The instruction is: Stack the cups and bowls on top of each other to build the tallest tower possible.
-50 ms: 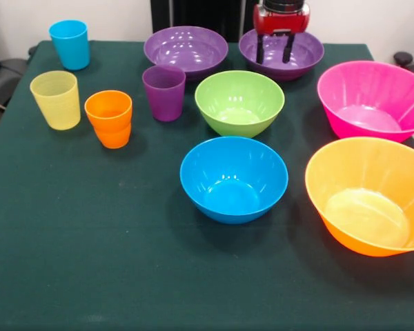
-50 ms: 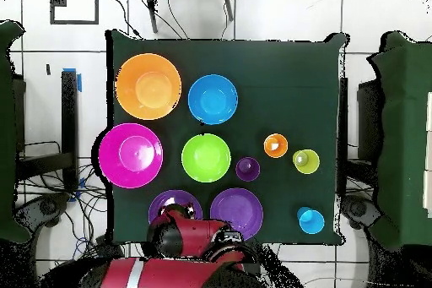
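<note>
Nothing is stacked; every cup and bowl stands apart on the green table (image 1: 90,227). My gripper (image 1: 276,49) hangs open over the right purple bowl (image 1: 300,52), its two black fingers (image 1: 261,48) spread inside the rim, holding nothing. In the overhead view the arm covers part of that purple bowl (image 2: 160,204). The other purple bowl (image 1: 185,48) sits to its left. In front are the green bowl (image 1: 239,102) and the blue bowl (image 1: 233,178). The pink bowl (image 1: 372,100) and orange bowl (image 1: 369,196) stand at the right. The blue cup (image 1: 70,43), yellow cup (image 1: 56,99), orange cup (image 1: 109,118) and purple cup (image 1: 164,92) stand at the left.
The pink and orange bowls reach the table's right edge. Other green-covered tables stand at both sides of the table in the overhead view, and cables lie on the tiled floor (image 2: 51,65).
</note>
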### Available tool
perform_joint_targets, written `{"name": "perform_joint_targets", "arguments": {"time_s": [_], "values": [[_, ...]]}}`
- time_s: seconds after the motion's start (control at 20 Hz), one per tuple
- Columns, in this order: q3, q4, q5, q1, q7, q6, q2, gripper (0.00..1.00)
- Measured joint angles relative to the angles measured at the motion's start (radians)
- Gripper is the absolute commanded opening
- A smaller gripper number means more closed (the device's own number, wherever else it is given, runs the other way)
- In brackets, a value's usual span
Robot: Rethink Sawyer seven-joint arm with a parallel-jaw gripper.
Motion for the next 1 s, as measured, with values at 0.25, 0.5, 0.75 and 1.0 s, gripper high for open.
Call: {"name": "perform_joint_targets", "arguments": {"time_s": [0.25,0.5,0.75,1.0], "values": [[0.000,-0.009,0.000,0.000,0.000,-0.024,0.015,1.00],[0.013,-0.010,-0.016,-0.023,0.000,-0.053,0.029,1.00],[0.029,-0.010,-0.033,-0.063,0.000,-0.079,0.038,1.00],[0.030,-0.010,-0.037,-0.075,0.000,-0.098,0.047,1.00]]}}
